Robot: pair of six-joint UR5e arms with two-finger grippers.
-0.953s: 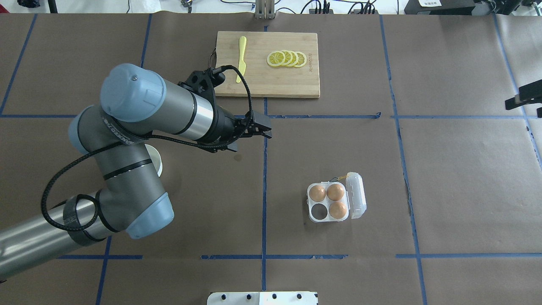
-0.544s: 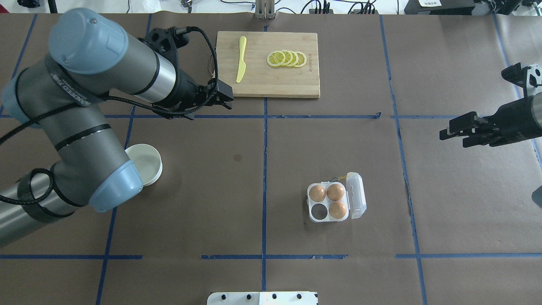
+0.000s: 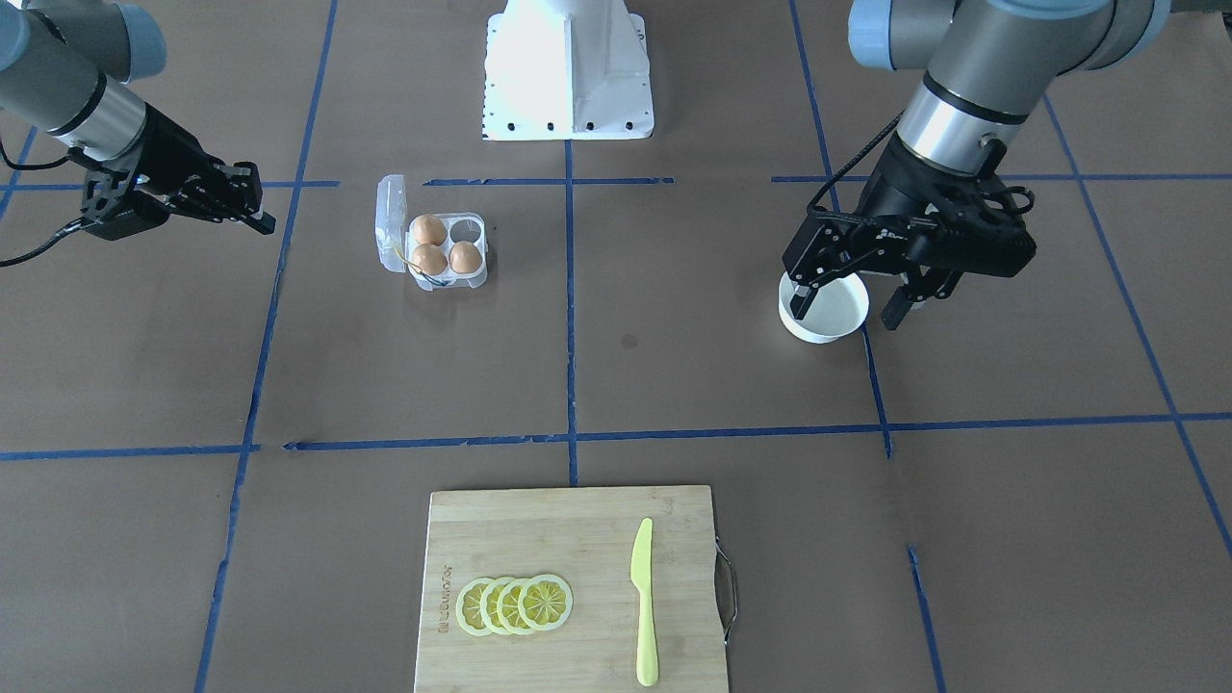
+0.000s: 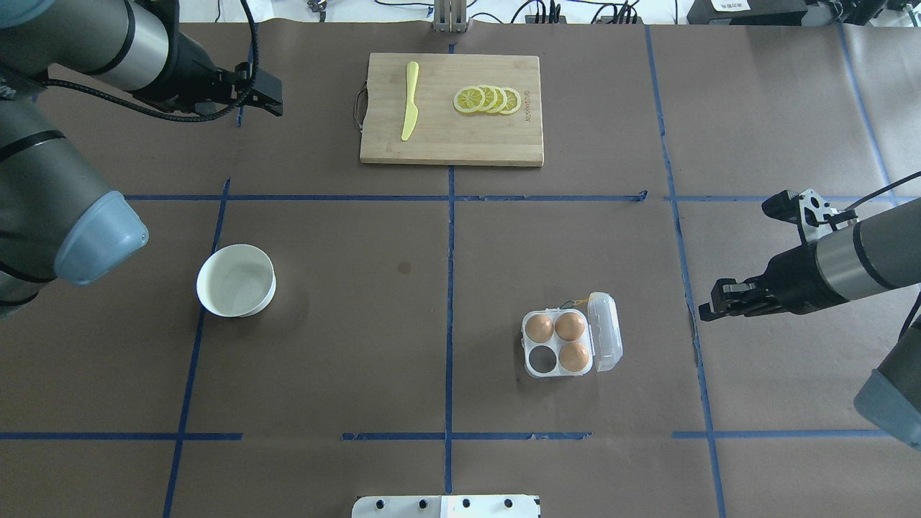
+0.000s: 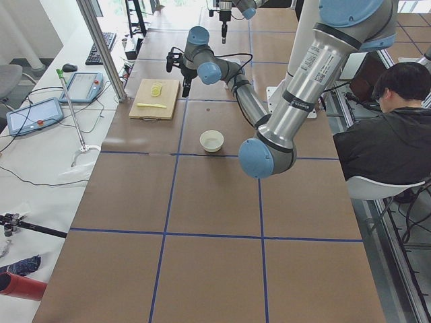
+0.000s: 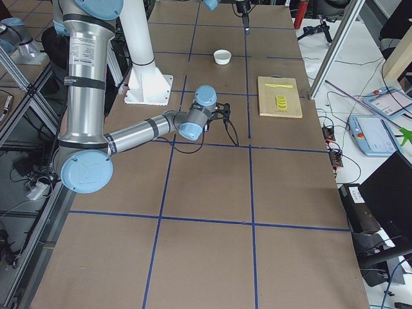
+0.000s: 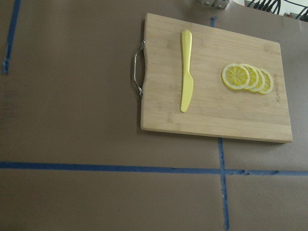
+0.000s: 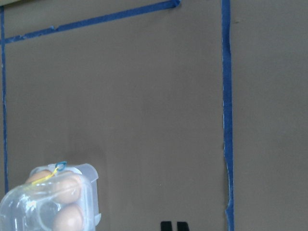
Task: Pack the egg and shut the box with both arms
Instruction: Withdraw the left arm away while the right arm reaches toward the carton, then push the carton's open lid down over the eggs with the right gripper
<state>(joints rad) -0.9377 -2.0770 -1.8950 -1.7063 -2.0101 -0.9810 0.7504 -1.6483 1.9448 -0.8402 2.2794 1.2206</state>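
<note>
The clear box [image 4: 527, 368] lies right of the table's middle with its lid [image 4: 604, 332] open to the right and a yellow strand at the hinge. Three orange-brown eggs [image 4: 539, 328] [image 4: 570, 326] [image 4: 574, 356] fill three cells, and the near-left cell [image 4: 541, 357] is empty. The box also shows in the front view [image 3: 452, 281] and the right wrist view [image 8: 19, 211]. My right gripper [image 4: 704, 311] [image 3: 262, 214] is shut and empty, a short way right of the lid. My left gripper [image 4: 273, 95] [image 3: 847, 308] is open and empty, high over the far left.
A round white bowl [image 4: 236, 280] stands empty at the left. A wooden cutting board [image 4: 460, 140] at the far middle holds a yellow knife [image 4: 409, 101] and lemon slices [image 4: 488, 99]. The white pedestal [image 3: 568, 67] is at the robot's edge. A person [image 5: 390, 121] sits beside the table.
My left arm has swung away from the table's middle to the far left. My right arm has come in from the right edge and moved down toward the box.
</note>
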